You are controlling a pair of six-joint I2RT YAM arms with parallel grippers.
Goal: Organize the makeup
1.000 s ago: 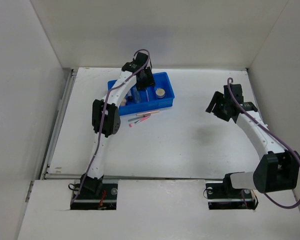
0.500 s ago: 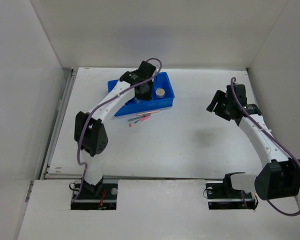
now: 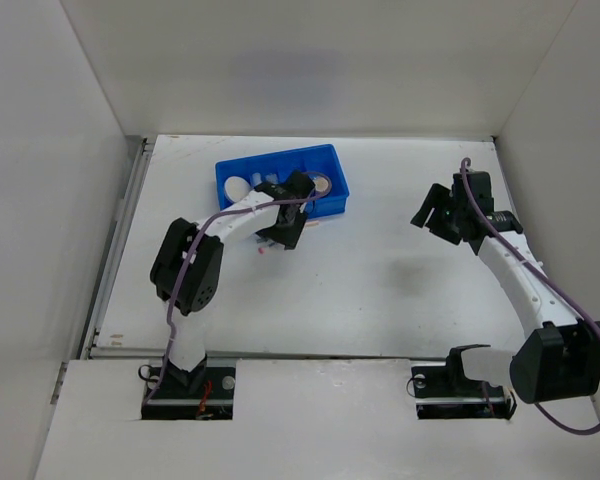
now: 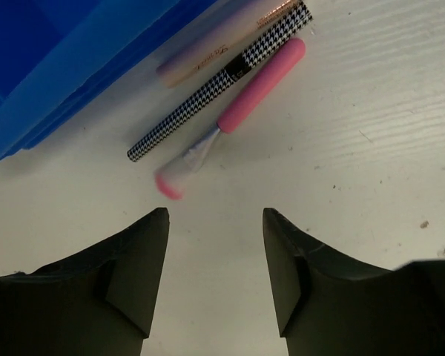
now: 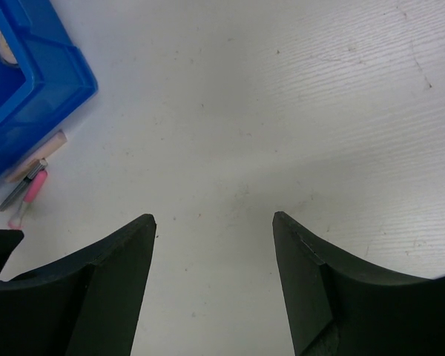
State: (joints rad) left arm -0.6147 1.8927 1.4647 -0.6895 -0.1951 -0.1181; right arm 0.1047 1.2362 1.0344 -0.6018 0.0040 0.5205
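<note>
Lower centre of the left wrist view: left claw (image 4: 215, 215) is spread wide with nothing between the fingers and no contact with any item. It hangs over bare desk (image 4: 371, 148).

Just above it in frame, three sticks lie side by side:
- pink brush (image 4: 261, 83)
- houndstooth stick (image 4: 208, 100)
- pale stick (image 4: 208, 58)

All three long axes run lower left to upper right, roughly parallel to the wall of the blue tray (image 4: 59, 67) at upper left. Pale stick is nearest the tray wall; can't tell if it touches. Houndstooth is next and the brush is outermost. The brush's bristle end points lower left, toward the claw's left-hand fingertip, with a small gap between. Its pink handle end points upper right.

Top view: sticks are on the desk just below the tray's near wall, mostly hidden by the left claw. Inside the tray, the round beige puff (image 3: 238, 186) is at the left end and the small round compact (image 3: 322, 183) at the right end.

Right claw (image 5: 213, 219): spread, empty, over bare desk at the right of the top view, well apart from tray and sticks.
</note>
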